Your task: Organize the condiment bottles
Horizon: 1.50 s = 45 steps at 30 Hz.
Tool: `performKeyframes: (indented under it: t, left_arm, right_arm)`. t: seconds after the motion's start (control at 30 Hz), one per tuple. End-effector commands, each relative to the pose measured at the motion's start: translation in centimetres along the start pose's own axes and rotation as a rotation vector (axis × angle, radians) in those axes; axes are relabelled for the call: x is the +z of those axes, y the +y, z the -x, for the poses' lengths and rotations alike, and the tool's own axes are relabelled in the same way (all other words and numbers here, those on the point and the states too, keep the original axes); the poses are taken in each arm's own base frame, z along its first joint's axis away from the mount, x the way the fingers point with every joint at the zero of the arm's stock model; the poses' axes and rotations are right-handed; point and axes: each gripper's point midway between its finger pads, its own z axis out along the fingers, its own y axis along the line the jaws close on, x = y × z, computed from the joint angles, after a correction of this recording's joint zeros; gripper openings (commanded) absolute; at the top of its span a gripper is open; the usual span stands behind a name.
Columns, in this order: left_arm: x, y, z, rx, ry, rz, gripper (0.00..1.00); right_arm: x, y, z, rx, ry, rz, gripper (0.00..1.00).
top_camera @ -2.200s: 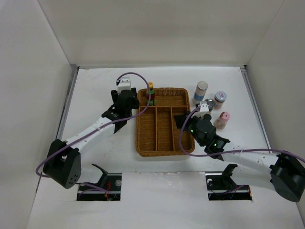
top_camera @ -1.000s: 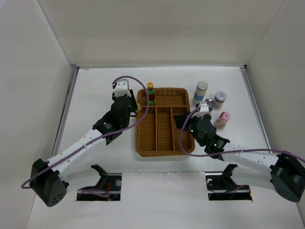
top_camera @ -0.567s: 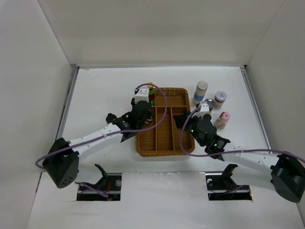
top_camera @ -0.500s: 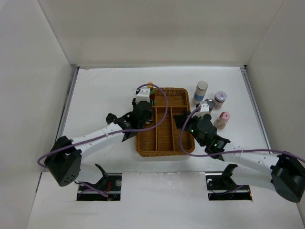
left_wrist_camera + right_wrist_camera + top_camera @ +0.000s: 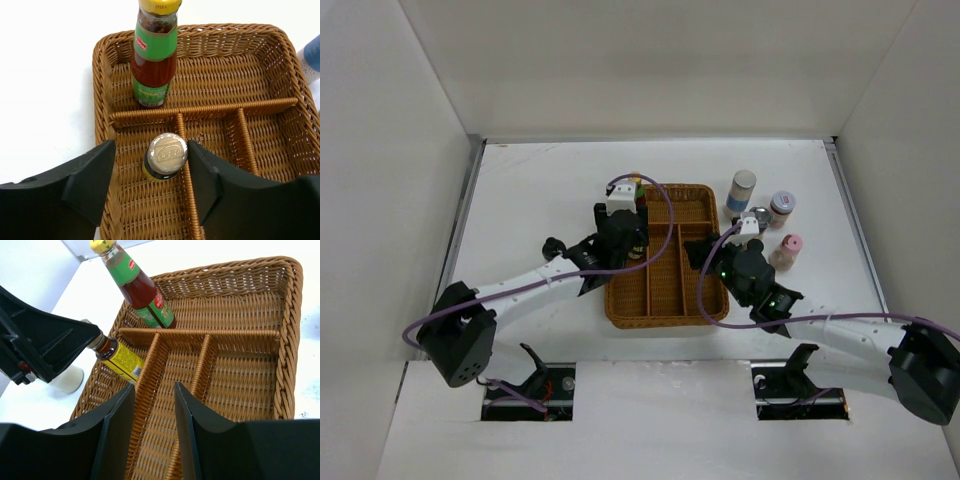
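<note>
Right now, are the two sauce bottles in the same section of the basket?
No, the green-labelled bottle stands in the wide far section, while the yellow-labelled bottle sits in a narrow section.

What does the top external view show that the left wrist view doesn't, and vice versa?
Only top external: the pink-capped jar, grey-lidded jar and silver-lidded jar, standing right of the wicker tray.
Only left wrist: the top of the yellow-labelled bottle in the tray's left long compartment, between the open fingers of the left gripper, which hides it from above.
Both: the tray, part of the yellow-labelled bottle, the green-labelled bottle in the wide far compartment, and the blue-labelled bottle, a sliver at the wrist view's right edge.
</note>
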Motion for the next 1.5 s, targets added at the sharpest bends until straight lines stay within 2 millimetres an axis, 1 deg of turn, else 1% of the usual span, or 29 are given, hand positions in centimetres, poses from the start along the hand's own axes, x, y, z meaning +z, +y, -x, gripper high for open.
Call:
performKeyframes:
  t: [0.0,0.1,0.17,0.23,0.3,0.33,0.43,0.5,0.53,0.63,0.7,0.8,0.9,1.0,1.1,1.17,1.23,1.3,1.4,1.47]
  left_arm:
    - [-1.1,-0.6,3.9,-0.065,-0.093,-0.023,0.61]
    - [-1.8,-0.4,5.1,-0.08,-0.122,-0.025,0.66]
    - [-2.9,0.4,6.2,-0.097,-0.15,-0.018,0.7]
    - [-4.1,2.0,7.4,-0.116,-0.186,0.019,0.71]
    - [-5.5,4.4,8.1,-0.133,-0.215,0.079,0.71]
    - [-6.3,5.7,8.2,-0.14,-0.22,0.109,0.71]
    - [-8.1,9.3,7.1,-0.143,-0.203,0.203,0.73]
    - [-8.9,11.4,5.3,-0.152,-0.152,0.258,0.75]
    - [-9.1,12.2,4.3,-0.162,-0.122,0.272,0.77]
    - [-8.6,13.6,1.2,-0.177,-0.044,0.297,0.8]
    - [-8.1,14.0,-0.4,-0.185,0.002,0.296,0.81]
    - [-7.2,14.4,-1.8,-0.194,0.036,0.307,0.82]
    - [-6.6,14.9,-2.5,-0.182,0.047,0.339,0.82]
    - [-6.0,15.9,-3.2,-0.161,0.044,0.403,0.82]
    - [-5.5,16.2,-3.7,-0.149,0.044,0.43,0.81]
    - [-5.2,16.8,-4.0,-0.148,0.04,0.456,0.81]
    - [-4.9,17.3,-3.9,-0.161,0.035,0.473,0.8]
    - [-4.9,17.7,-3.9,-0.171,0.02,0.482,0.76]
    - [-5.0,18.4,-3.5,-0.195,-0.004,0.496,0.76]
    - [-4.9,18.7,-3.8,-0.197,0.002,0.501,0.76]
  right_arm:
    - [-0.2,0.7,1.7,0.03,-0.051,0.027,0.44]
    - [-0.3,0.7,2.1,0.034,-0.067,0.026,0.44]
    - [-0.4,0.7,2.0,0.036,-0.06,0.028,0.44]
    - [-0.3,0.7,2.0,0.03,-0.062,0.025,0.44]
    - [-0.3,0.8,2.1,0.038,-0.065,0.03,0.44]
    - [-0.3,0.8,1.9,0.035,-0.057,0.031,0.44]
    - [-0.3,0.7,2.0,0.033,-0.062,0.027,0.45]
    - [-0.3,0.8,1.8,0.037,-0.058,0.032,0.45]
    - [-0.2,0.7,1.7,0.036,-0.053,0.029,0.45]
    - [-0.2,0.7,1.9,0.034,-0.061,0.026,0.49]
    - [-0.2,0.7,1.7,0.037,-0.055,0.032,0.55]
    - [-0.2,0.9,1.9,0.031,-0.059,0.034,0.62]
    - [-0.1,0.8,1.5,0.033,-0.047,0.034,0.62]
    - [-0.2,0.9,2.0,0.028,-0.058,0.035,0.62]
    - [-0.2,0.9,1.7,0.036,-0.052,0.039,0.63]
    - [-0.2,0.9,1.8,0.032,-0.052,0.037,0.63]
    - [-0.2,0.9,1.7,0.034,-0.052,0.039,0.63]
    - [0.0,0.9,1.5,0.033,-0.044,0.036,0.62]
    - [-0.1,0.9,1.6,0.033,-0.049,0.036,0.62]
    - [0.0,0.9,1.4,0.033,-0.042,0.037,0.62]
